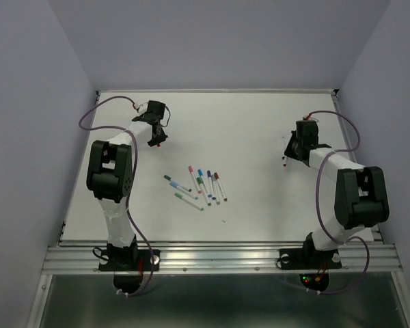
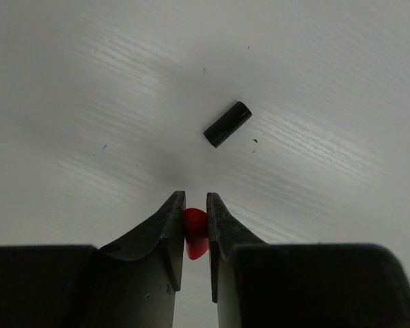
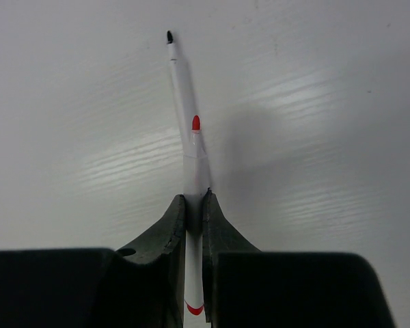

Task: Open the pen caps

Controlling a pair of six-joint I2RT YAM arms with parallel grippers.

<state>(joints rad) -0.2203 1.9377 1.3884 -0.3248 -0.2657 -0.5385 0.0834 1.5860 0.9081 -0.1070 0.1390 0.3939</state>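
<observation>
**Red cap in the left fingers, bare pen in the right**

On my overhead feed the left arm [image 1: 113, 171] reaches toward the far left corner of the table [image 1: 260, 130]. Its wrist camera shows the left fingers [image 2: 165, 236] drawn narrow and pinching a red cap [image 2: 195, 231] between them. The cap is held off the table, with its rounded end poking just past the pads. Beyond the fingertips a short dark cylinder [image 2: 227, 124], shaped like a cap, lies loose on the table at a slant, apart from the fingers and from the red cap.

In the middle of the table, a little toward the near edge, a loose cluster of pens [image 1: 199, 186] lies flat. They are white barrels with teal, green, blue, purple and reddish ends. From above they are too small for me to tell which ends are caps.

Toward the right edge, in the far half of the table, the right arm [image 1: 348, 184] holds its tool low. The right fingers [image 3: 160, 236] are closed narrow on a white pen [image 3: 191, 154], gripped partway along its barrel. The pen has red markings, and its red uncapped tip [image 3: 169, 36] points away from the fingers.
</observation>
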